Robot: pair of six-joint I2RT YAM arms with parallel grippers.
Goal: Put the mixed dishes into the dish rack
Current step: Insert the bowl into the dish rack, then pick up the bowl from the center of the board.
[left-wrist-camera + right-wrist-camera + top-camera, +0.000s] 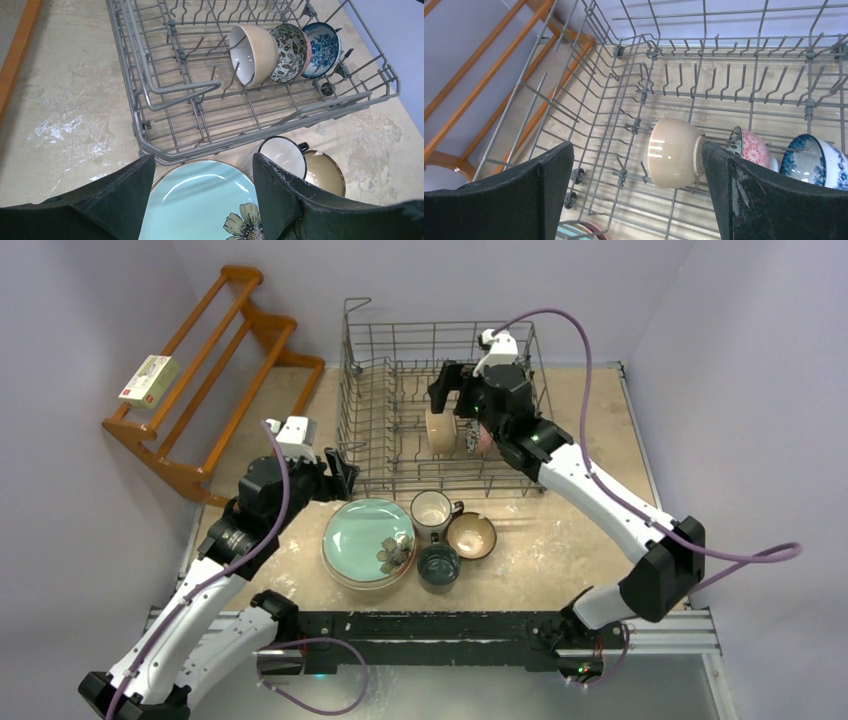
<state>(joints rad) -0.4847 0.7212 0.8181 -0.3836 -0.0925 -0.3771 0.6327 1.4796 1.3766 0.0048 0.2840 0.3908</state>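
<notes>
The dish rack (350,390) stands at the back of the table. A beige bowl (674,152) leans on its tines, beside a pink patterned bowl (751,146) and a blue one (816,160). My right gripper (636,150) hangs open above the rack, empty. In front of the rack lie a mint green plate (365,538) on top of a stack, a white mug (432,510), a dark teal mug (439,564) and a beige bowl (471,535). My left gripper (202,160) is open and empty over the plate's far rim.
A brown wooden slatted shelf (215,370) leans at the back left with a small box (149,380) on it. Lilac walls close in the table on the left, back and right. The rack's tall wire sides are below the right gripper.
</notes>
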